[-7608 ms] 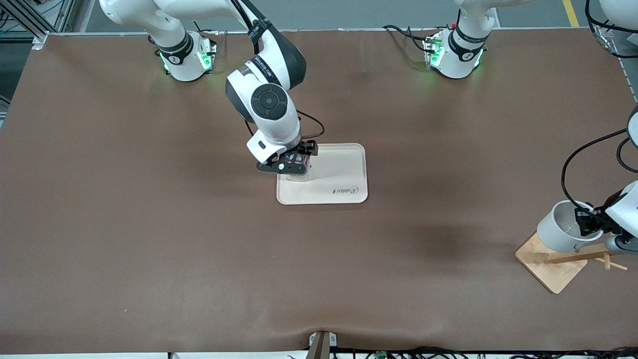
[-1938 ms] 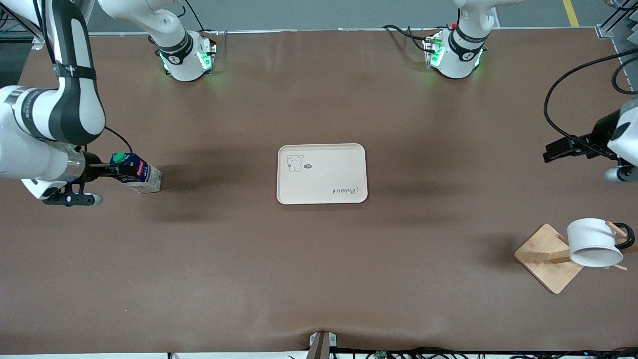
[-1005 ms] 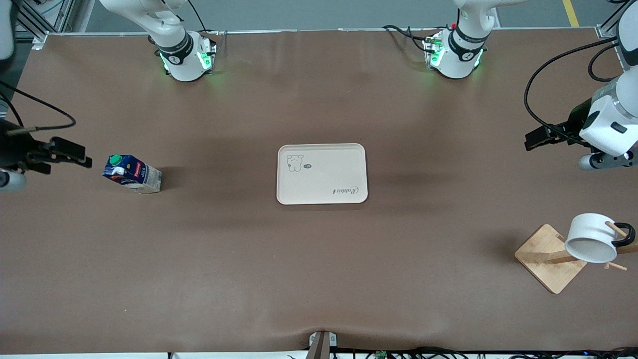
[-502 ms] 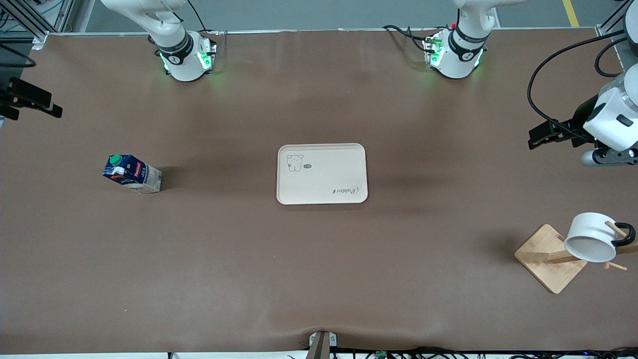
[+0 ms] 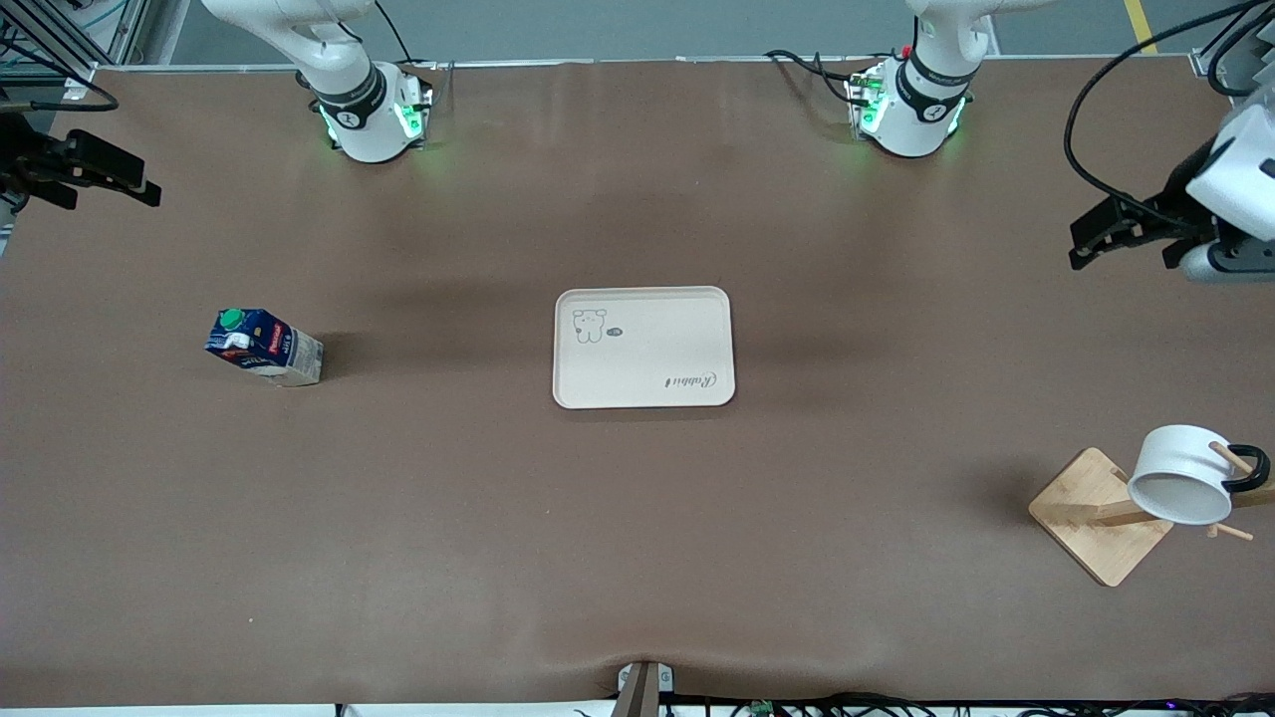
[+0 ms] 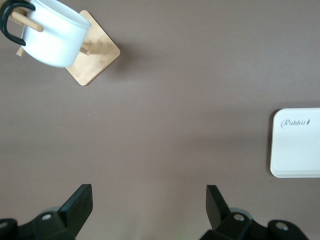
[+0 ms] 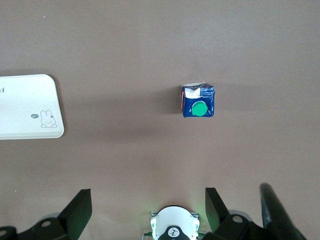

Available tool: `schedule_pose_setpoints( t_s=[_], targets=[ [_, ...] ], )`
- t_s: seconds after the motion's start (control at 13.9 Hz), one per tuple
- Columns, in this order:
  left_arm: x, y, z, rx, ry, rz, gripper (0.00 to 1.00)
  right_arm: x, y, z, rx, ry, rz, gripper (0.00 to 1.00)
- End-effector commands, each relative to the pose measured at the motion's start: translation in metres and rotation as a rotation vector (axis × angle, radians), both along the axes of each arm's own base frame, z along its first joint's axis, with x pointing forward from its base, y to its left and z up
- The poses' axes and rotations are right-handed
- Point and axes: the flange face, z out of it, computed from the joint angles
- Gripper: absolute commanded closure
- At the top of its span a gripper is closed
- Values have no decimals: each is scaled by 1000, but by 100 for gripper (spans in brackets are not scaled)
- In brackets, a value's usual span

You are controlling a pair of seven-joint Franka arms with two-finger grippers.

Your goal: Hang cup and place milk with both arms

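The milk (image 5: 264,347), a dark blue carton with a green cap, stands on the table toward the right arm's end; it also shows in the right wrist view (image 7: 198,101). The white cup (image 5: 1185,475) hangs by its black handle on a peg of the wooden rack (image 5: 1091,523) at the left arm's end, and shows in the left wrist view (image 6: 52,32). My right gripper (image 5: 129,179) is open and empty over the table's edge at its own end. My left gripper (image 5: 1091,239) is open and empty, up over the table above the rack's end.
A cream tray (image 5: 644,373) with a rabbit print lies empty in the table's middle; it shows in the left wrist view (image 6: 297,142) and the right wrist view (image 7: 30,106). The right arm's base (image 7: 172,227) glows green.
My right gripper let go of the milk and drew back to the table's edge. My left gripper rose away from the rack toward its base. The milk and the hanging cup have moved to their present places.
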Motion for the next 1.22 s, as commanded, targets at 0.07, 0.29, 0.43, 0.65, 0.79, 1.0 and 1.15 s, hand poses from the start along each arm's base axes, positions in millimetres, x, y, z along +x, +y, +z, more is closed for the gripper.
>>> schedule_pose_setpoints(
  t_s=[0.07, 0.29, 0.43, 0.65, 0.79, 1.0, 1.15],
  targets=[
    [-16, -2, -3, 12, 14, -11, 0, -4, 4, 1, -43, -24, -38, 0],
    [-16, -7, -1, 8, 10, -17, 0, -3, 10, 1, -46, -32, -30, 0],
    [-12, -6, 0, 1, 5, -10, 0, -3, 10, 1, -52, -32, -33, 0],
    [-12, -2, 0, -8, 7, 40, 0, -1, 10, 1, -52, -41, -33, 0],
    [-12, -1, 1, -8, 5, 44, 0, -1, 8, 1, -52, -41, -37, 0],
    [0, -8, 0, -15, 4, 35, 0, 0, 8, 0, -52, -39, -37, 0],
    [2, -9, -2, -16, 6, 31, 0, 2, 8, -3, -51, -31, -36, 0]
  ],
)
